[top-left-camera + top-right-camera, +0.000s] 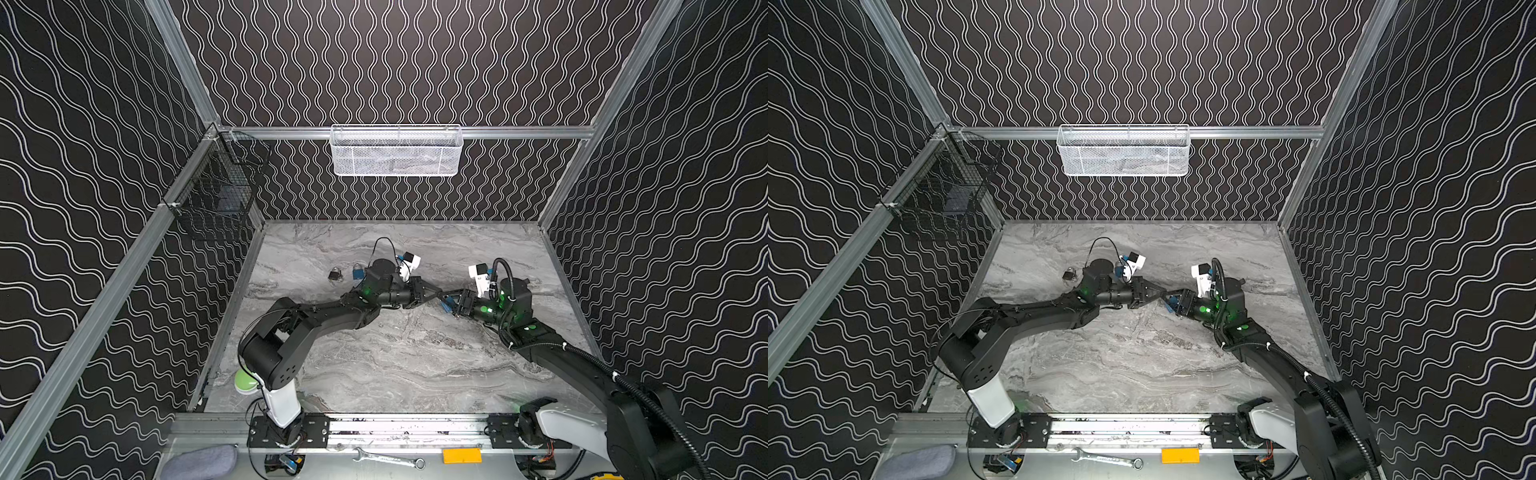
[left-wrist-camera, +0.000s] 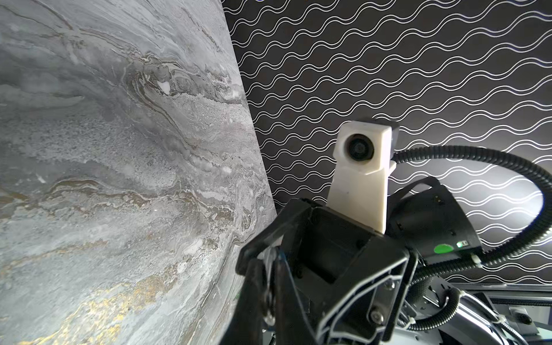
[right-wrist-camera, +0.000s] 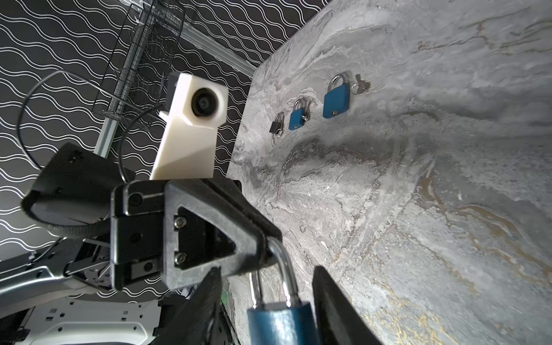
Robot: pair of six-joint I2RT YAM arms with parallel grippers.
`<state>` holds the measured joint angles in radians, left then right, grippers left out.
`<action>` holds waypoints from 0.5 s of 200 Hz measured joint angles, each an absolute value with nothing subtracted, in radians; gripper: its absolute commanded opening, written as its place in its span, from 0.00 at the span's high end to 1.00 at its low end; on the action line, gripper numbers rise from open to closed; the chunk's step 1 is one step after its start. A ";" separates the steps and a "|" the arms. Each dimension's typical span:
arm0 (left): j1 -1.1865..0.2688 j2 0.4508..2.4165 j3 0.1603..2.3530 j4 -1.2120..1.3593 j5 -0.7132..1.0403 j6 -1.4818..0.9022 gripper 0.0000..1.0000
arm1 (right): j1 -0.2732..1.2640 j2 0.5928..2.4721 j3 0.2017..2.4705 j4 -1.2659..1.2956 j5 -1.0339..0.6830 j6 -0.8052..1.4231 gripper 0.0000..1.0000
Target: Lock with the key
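The left tool (image 3: 264, 246) is pinched shut on the shackle of the blue padlock (image 3: 279, 324), which is just right of centre in both top views. The right tool (image 3: 266, 277) stands half wide around its body, not clamping it.

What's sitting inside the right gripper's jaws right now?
A blue padlock: its body sits in the right gripper, with a gap on one side. The left gripper pinches its steel shackle. The keyhole end is cut off by the frame edge, so any key there can't be seen.
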<state>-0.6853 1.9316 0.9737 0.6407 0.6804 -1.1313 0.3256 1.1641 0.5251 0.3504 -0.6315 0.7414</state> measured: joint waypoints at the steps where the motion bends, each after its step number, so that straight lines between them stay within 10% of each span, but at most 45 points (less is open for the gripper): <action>1: -0.685 1.932 0.974 0.641 0.681 -1.132 1.00 | 0.326 1.164 0.525 0.350 -0.632 0.741 0.45; 100: -0.680 1.941 0.976 0.646 0.683 -1.156 1.00 | 0.282 1.061 0.381 0.409 -0.613 0.805 0.40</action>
